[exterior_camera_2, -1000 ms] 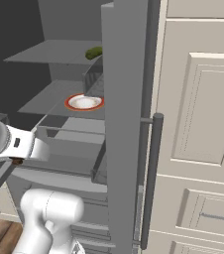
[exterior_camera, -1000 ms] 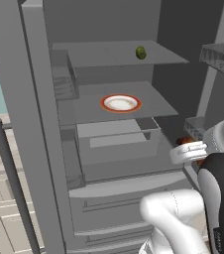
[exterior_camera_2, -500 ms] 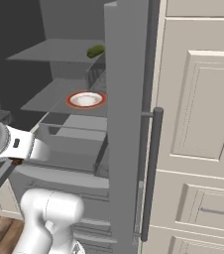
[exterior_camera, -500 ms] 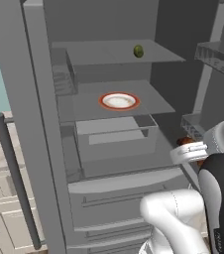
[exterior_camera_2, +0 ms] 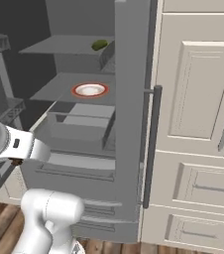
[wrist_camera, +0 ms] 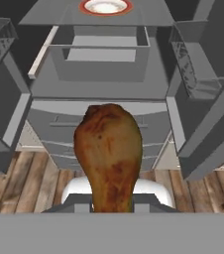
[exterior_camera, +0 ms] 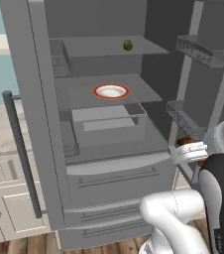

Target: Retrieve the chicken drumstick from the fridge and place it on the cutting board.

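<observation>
- I see my claw [wrist_camera: 112,206] clamped on the chicken drumstick [wrist_camera: 110,154] — held outside the open fridge [exterior_camera: 109,168].
- Red-rimmed plate [exterior_camera: 111,91] sits on the middle shelf.

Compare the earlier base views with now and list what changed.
Both base views shifted across the fridge, so the camera moved, not the things. The gripper stays shut on the chicken drumstick, outside the shelves. The plate and green fruit stayed put.
</observation>
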{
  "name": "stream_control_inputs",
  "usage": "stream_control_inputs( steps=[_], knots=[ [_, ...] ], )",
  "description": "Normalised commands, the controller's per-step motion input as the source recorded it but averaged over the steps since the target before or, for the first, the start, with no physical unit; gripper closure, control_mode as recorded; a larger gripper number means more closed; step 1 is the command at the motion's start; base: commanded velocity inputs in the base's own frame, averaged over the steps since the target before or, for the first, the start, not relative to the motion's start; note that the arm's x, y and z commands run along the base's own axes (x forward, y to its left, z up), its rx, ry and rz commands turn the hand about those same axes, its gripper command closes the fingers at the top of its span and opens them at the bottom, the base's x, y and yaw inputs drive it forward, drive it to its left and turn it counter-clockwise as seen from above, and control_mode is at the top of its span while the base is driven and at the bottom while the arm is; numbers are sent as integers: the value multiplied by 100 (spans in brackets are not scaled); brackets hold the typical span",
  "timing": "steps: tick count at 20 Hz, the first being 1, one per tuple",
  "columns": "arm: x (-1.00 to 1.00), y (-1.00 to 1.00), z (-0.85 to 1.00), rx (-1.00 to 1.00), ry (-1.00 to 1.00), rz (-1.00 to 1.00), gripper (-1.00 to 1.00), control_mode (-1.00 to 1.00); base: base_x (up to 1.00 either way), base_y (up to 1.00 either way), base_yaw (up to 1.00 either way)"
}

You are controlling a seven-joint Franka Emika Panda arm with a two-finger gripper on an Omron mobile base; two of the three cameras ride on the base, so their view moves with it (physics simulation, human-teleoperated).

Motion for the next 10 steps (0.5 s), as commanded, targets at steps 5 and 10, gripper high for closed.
stream_control_inputs(
  steps=[5,10],
  knots=[
    [0,0,0,0,0,0,100,100,-57,23,-8],
    [0,0,0,0,0,0,100,100,-58,25,-7]
  ],
)
